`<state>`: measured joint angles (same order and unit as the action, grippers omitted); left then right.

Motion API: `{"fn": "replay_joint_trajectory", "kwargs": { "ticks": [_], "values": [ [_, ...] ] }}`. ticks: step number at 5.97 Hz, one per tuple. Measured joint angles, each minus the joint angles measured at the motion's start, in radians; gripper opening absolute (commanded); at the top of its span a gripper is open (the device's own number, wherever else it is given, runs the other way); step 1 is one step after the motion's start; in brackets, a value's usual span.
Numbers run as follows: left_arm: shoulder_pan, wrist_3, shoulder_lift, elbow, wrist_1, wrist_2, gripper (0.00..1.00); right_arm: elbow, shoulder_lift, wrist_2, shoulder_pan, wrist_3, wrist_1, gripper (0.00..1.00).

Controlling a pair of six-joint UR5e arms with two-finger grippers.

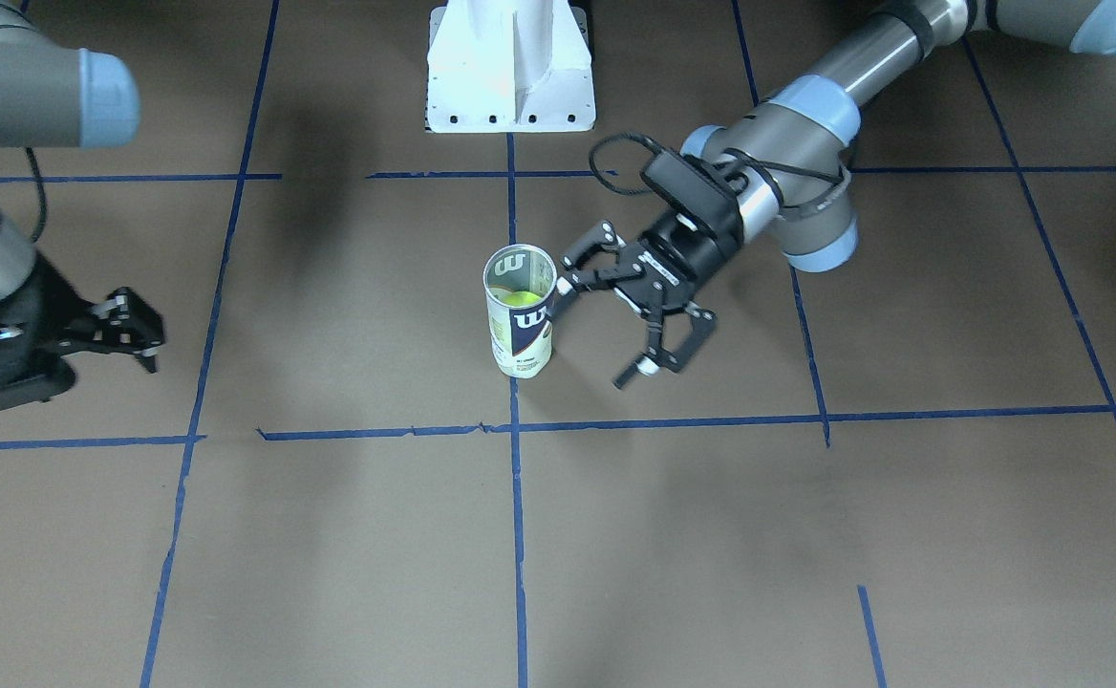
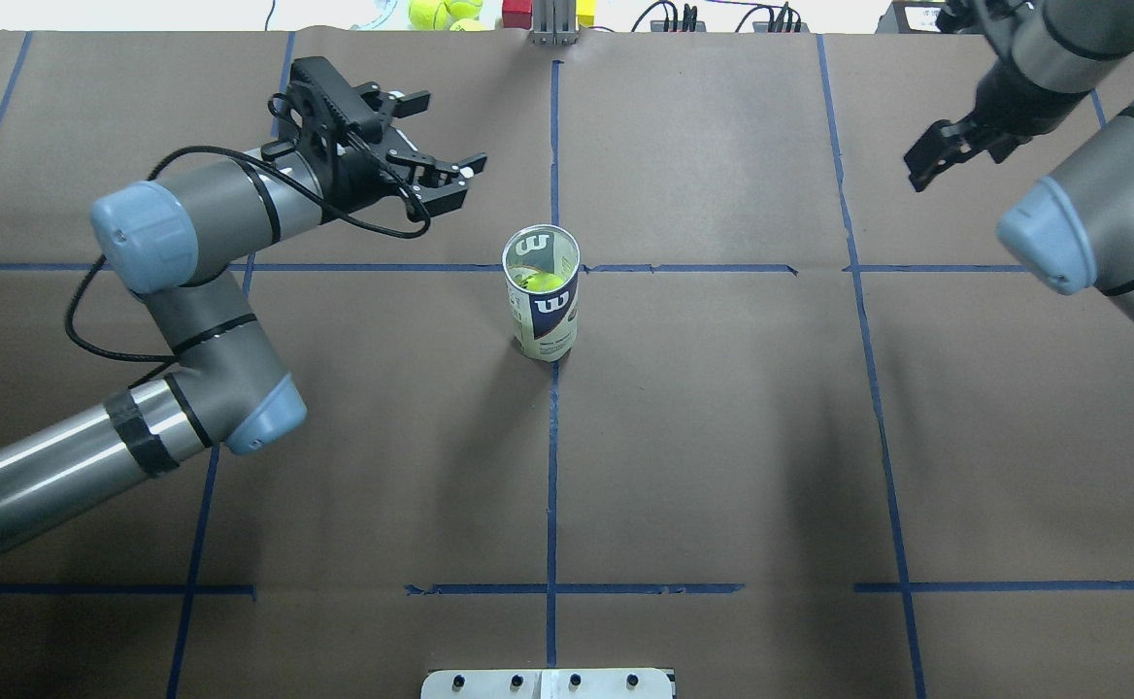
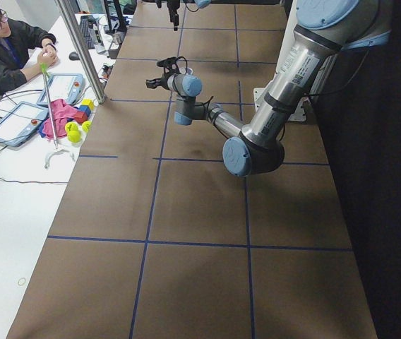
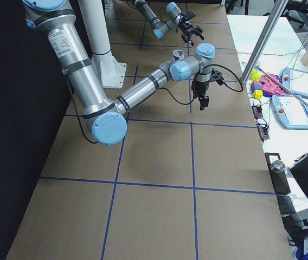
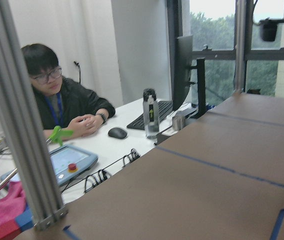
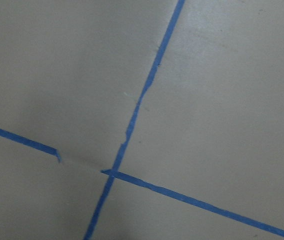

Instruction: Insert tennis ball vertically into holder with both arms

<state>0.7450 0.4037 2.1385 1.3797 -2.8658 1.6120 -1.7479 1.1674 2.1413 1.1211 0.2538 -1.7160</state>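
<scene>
The holder (image 1: 520,320), a clear can with a white and navy W label, stands upright near the table's middle, and it also shows in the overhead view (image 2: 541,311). A yellow-green tennis ball (image 1: 522,298) sits inside it, seen through the open top (image 2: 540,282). My left gripper (image 1: 593,333) is open and empty, level with the can and just beside it. From overhead the left gripper (image 2: 450,136) is beyond and to the left of the can. My right gripper (image 1: 142,336) is open and empty, far off to the side (image 2: 924,163).
The white ribbed base (image 1: 510,67) stands at the robot's side of the table. Spare tennis balls (image 2: 443,12) and coloured blocks lie past the far edge. An operator (image 3: 3,49) sits at a side desk with tablets. Blue tape lines cross the brown table.
</scene>
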Motion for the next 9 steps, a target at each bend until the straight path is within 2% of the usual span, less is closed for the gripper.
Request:
{"fn": "replay_joint_trajectory", "kwargs": {
  "ticks": [1, 2, 3, 5, 6, 7, 8, 9],
  "values": [
    [0.092, -0.007, -0.026, 0.005, 0.132, 0.14, 0.99, 0.0, 0.037, 0.012, 0.046, -0.082, 0.0, 1.0],
    [0.184, -0.05, -0.064, 0.006, 0.21, 0.253, 0.99, 0.001, 0.07, 0.029, 0.086, -0.151, 0.0, 1.0],
    [0.275, -0.192, -0.096, 0.004, 0.289, 0.309, 0.99, 0.001, 0.105, 0.046, 0.126, -0.224, -0.001, 1.0],
    [0.391, -0.637, -0.109, 0.006, 0.526, 0.328, 0.99, 0.016, 0.185, 0.103, 0.216, -0.4, -0.001, 1.0],
    [0.448, -0.748, -0.111, 0.02, 0.678, 0.345, 0.99, 0.042, 0.209, 0.13, 0.265, -0.49, -0.001, 1.0],
    [0.494, -0.774, -0.124, 0.035, 0.812, 0.362, 1.0, 0.065, 0.226, 0.141, 0.3, -0.554, -0.001, 1.0],
    [0.529, -0.766, -0.145, 0.025, 0.895, 0.364, 1.0, 0.078, 0.249, 0.146, 0.325, -0.602, 0.0, 1.0],
    [0.588, -0.714, -0.164, 0.002, 1.01, 0.377, 1.0, 0.094, 0.273, 0.149, 0.352, -0.646, 0.0, 1.0]
  ]
}}
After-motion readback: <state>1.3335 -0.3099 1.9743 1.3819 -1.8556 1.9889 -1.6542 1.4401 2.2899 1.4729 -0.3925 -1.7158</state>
